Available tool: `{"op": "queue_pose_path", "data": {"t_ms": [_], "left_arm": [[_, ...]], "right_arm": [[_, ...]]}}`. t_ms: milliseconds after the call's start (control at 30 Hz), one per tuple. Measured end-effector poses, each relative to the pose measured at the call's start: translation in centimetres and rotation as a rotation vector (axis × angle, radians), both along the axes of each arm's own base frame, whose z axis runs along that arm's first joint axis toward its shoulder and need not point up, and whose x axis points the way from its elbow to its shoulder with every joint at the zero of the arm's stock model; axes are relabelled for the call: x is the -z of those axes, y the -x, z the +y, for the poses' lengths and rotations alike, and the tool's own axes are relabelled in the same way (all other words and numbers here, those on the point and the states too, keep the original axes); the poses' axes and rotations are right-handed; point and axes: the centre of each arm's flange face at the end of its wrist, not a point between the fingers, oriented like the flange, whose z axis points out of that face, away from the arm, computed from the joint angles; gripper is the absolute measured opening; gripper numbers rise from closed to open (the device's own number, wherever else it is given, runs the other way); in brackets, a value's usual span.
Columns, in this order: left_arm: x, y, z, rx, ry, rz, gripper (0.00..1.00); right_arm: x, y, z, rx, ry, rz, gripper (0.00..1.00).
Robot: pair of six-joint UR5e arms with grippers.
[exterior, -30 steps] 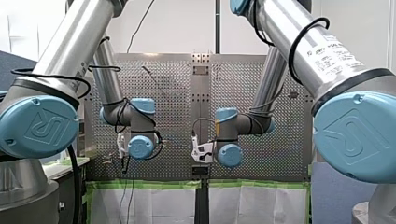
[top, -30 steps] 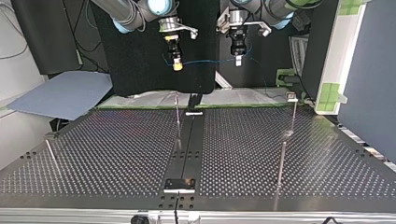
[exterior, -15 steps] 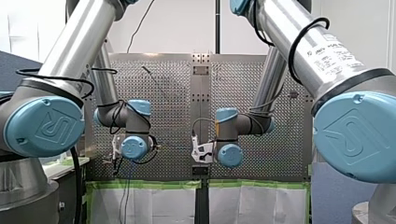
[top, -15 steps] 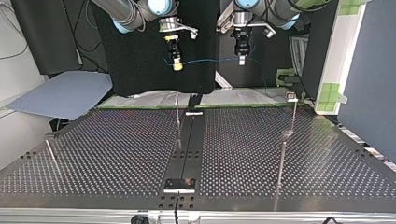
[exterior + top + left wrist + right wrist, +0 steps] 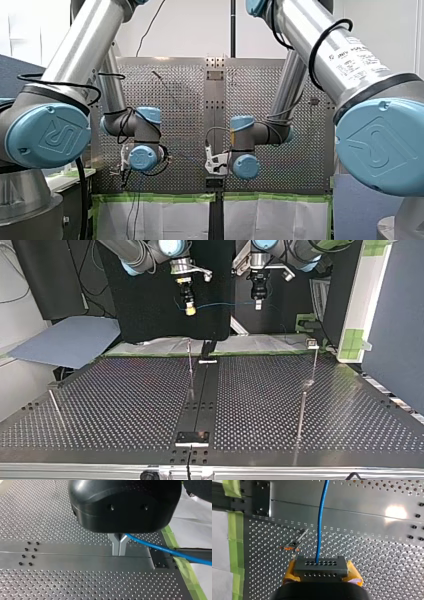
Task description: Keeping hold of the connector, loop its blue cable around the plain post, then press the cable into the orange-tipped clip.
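In the right wrist view my right gripper (image 5: 322,573) is shut on the dark grey connector (image 5: 320,563), gripped between its yellow pads (image 5: 290,572). The blue cable (image 5: 320,525) runs straight out of the connector over the perforated table. An orange-tipped clip (image 5: 293,544) stands on the table beside the cable, ahead of the gripper. In the left wrist view my left gripper (image 5: 119,552) has its metal fingers shut on the blue cable (image 5: 172,553), which trails off to one side. In the top view both grippers hang high behind the table, right (image 5: 189,310) and left (image 5: 258,304), with the cable (image 5: 225,304) stretched between them.
Thin metal posts stand on the perforated table (image 5: 125,405): one at the middle rear (image 5: 190,365), two at the top view's right (image 5: 301,412) (image 5: 314,362), one leaning at its left (image 5: 54,406). A dark centre rail (image 5: 201,400) ends in a small plate. Green tape (image 5: 235,542) edges the table.
My left arm has shifted a little toward the top view's right and downward with the cable in its grip. My right arm has stayed still.
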Motion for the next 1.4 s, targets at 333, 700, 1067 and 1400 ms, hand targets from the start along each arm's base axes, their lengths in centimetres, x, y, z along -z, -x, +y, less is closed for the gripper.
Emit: {"op": "queue_pose_path", "data": {"t_ms": [333, 700, 1067, 1400], "left_arm": [[-2.6, -0.7, -0.1, 0.008, 0.054, -0.012, 0.0], [-7.3, -2.8, -0.3, -0.055, 0.171, -0.072, 0.0], [-13.5, -5.0, -0.6, -0.128, 0.222, -0.155, 0.0], [-19.5, -5.9, 0.0, -0.169, 0.269, -0.218, 0.0]], "right_arm": [[-2.9, -0.6, 1.2, -0.049, -0.03, -0.023, 0.0], [-8.8, -1.6, 0.2, -0.113, -0.003, -0.199, 0.0], [-17.2, -3.0, -2.6, -0.121, 0.051, -0.33, 0.0], [-25.3, -3.6, -5.0, -0.113, 0.118, -0.378, 0.0]]}}
